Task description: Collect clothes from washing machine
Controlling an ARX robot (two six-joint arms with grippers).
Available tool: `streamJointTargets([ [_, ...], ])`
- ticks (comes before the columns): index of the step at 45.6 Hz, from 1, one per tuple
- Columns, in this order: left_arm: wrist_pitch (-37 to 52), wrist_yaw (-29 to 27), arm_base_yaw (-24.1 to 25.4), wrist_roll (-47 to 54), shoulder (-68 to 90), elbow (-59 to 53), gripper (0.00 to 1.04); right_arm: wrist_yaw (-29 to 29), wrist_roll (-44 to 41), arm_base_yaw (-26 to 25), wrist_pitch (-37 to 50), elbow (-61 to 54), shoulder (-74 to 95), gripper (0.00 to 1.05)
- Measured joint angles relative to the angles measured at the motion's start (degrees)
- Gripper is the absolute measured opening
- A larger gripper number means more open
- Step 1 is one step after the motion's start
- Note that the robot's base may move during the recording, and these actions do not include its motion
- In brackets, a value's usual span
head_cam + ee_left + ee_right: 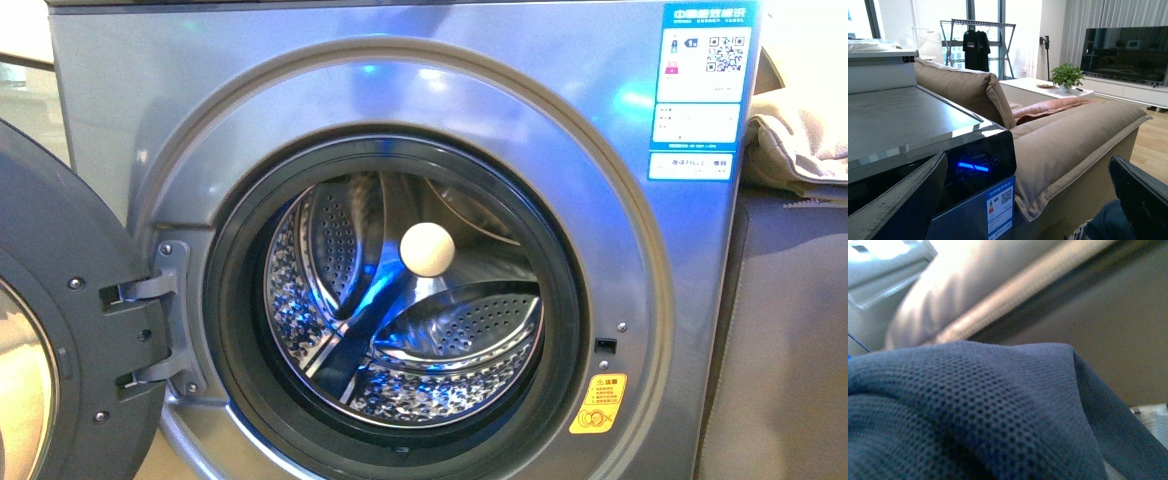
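The silver-grey washing machine [180, 110] fills the front view, its round door [60, 340] swung open to the left. The perforated steel drum [400, 320] holds no cloth; a cream ball [427, 249] sits at its back. Neither arm shows in the front view. The dark navy clothes [973, 415] fill the right wrist view, close against the camera, hiding the right gripper's fingers, which are shut on them. A bit of the navy cloth [1108, 222] also shows in the left wrist view. My left gripper [1033, 200] is open beside the washer's black top panel [978, 165], its fingers [898, 200] wide apart.
A beige sofa cushion [1068, 145] presses against the washer's right side and also shows in the front view [800, 140]. A grey cloth-covered surface [790, 340] stands right of the machine. Behind the sofa are a low white table [1048, 90] with a plant, a TV and a clothes rack.
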Motion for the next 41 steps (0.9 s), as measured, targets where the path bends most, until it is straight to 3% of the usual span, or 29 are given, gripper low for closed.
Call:
streamJointTargets([
  [8,0.0,0.0,0.0,0.0,0.0,0.0,0.98,0.1,-9.4,-1.4,-2.4,-8.3,5.1,0.16],
  [14,0.0,0.0,0.0,0.0,0.0,0.0,0.98,3.4,-18.4,-1.6,-3.6,-13.0,13.2,0.16],
  [24,0.0,0.0,0.0,0.0,0.0,0.0,0.98,7.3,-26.6,-0.5,-5.9,-13.6,23.3,0.17],
  [41,0.0,0.0,0.0,0.0,0.0,0.0,0.98,15.0,-24.8,5.3,2.0,-10.4,32.5,0.74],
])
